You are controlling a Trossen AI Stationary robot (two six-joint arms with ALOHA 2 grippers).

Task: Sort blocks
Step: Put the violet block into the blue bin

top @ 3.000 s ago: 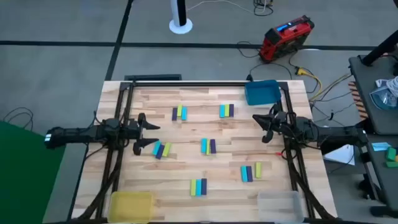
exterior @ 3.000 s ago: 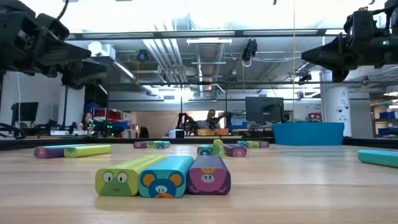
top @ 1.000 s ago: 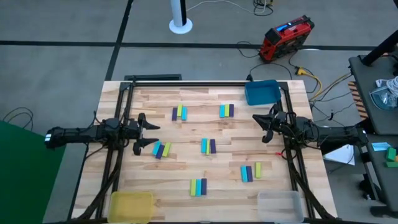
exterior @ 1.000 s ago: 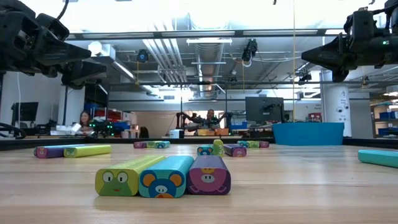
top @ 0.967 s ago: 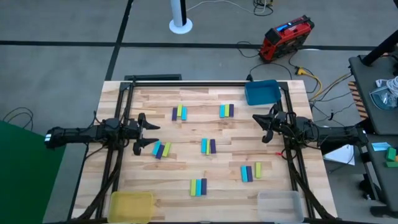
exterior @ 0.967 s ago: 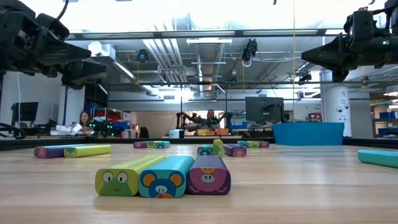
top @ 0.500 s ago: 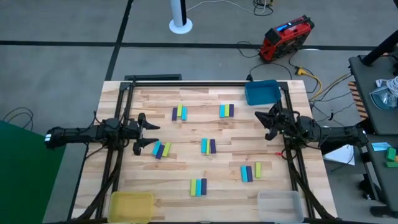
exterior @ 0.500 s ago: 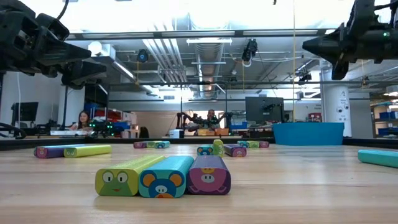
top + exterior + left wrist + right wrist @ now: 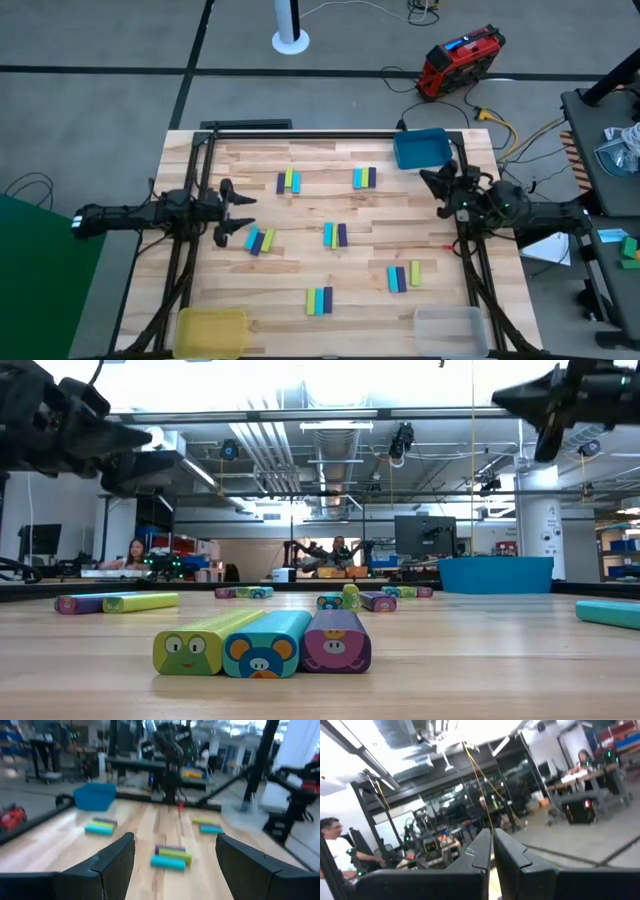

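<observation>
Blocks: 6 clusters of cyan, yellow-green and purple bars spread over the table, one at centre, others toward 11, 1, 9, 6 and 4 o'clock. None moved; sorting not begun.

Change: right gripper has lifted and swung toward the blue tray at 1 o'clock; fingers together, empty. Judged a repositioning, not a pick.

Left gripper still hovers at 9 o'clock, fingers apart, facing the nearest cluster.

Two dark arms, matte black jaws
</observation>
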